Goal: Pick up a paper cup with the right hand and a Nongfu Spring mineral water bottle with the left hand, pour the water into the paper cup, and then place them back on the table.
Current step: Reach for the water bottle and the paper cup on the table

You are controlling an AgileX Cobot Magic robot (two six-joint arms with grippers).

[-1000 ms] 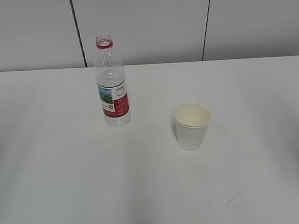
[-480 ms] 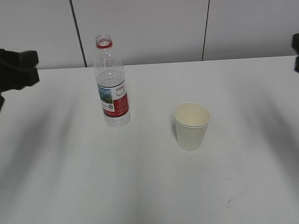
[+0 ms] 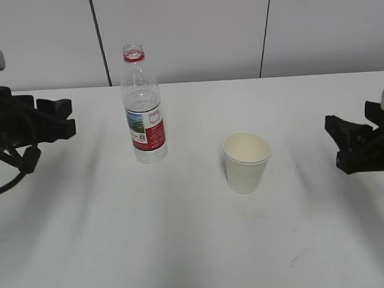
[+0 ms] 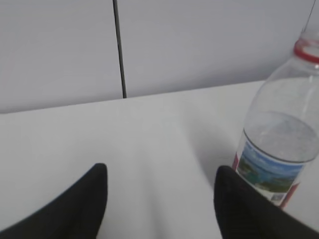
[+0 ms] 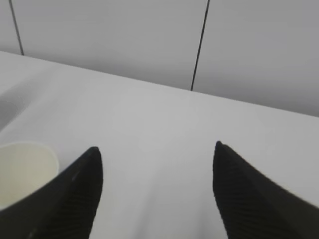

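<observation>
The Nongfu Spring bottle stands upright and uncapped on the white table, left of centre. Clear water fills its lower part. The off-white paper cup stands upright to its right. My left gripper is open, left of the bottle and apart from it. In the left wrist view my left gripper is open and empty, with the bottle beside its right finger. My right gripper is open, right of the cup. In the right wrist view my right gripper is open and the cup sits at the lower left.
A grey panelled wall with dark vertical seams rises behind the table. A small dark scratch mark lies on the tabletop near the front right.
Both arms have come into view from the sides. My left gripper has moved right toward the bottle; my right gripper has moved left and down toward the cup. Bottle and cup have not moved.
</observation>
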